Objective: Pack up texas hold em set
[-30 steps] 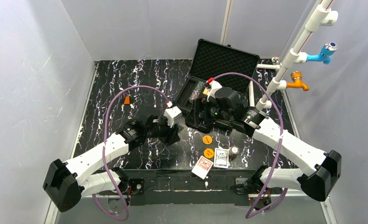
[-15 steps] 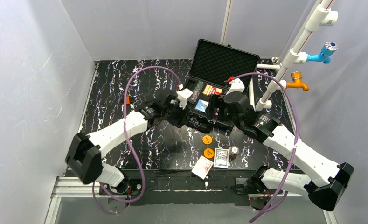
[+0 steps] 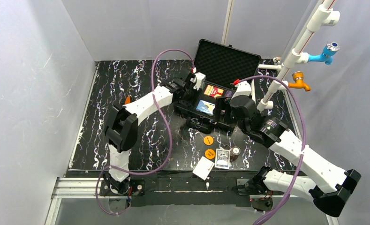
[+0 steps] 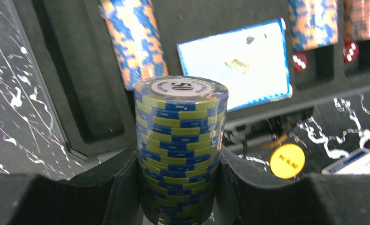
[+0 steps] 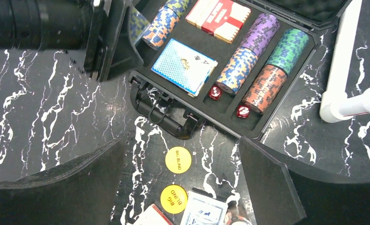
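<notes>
The black case stands open at the back, its egg-crate lid (image 3: 226,60) up. Its tray (image 5: 248,133) holds rows of chips (image 5: 260,33), a red deck (image 5: 219,16), a blue deck (image 5: 183,65) and two red dice (image 5: 215,92). My left gripper (image 4: 180,187) is shut on a blue-and-yellow chip stack (image 4: 180,136) above the tray's empty left slot (image 4: 79,93). In the top view it (image 3: 191,90) is at the case's left side. My right gripper (image 5: 178,185) is open and empty, above two orange discs (image 5: 178,160) in front of the case.
Near the front edge lie a red-and-white deck (image 3: 203,168), a blue deck (image 3: 222,158) and a small chip stack (image 3: 236,151). A small orange object (image 3: 127,100) lies at the left. A white pipe frame (image 3: 290,58) with taps stands right of the case.
My left arm has swung from the table's middle up to the case's left side, carrying the chip stack. My right arm has drawn back a little toward the front right.
</notes>
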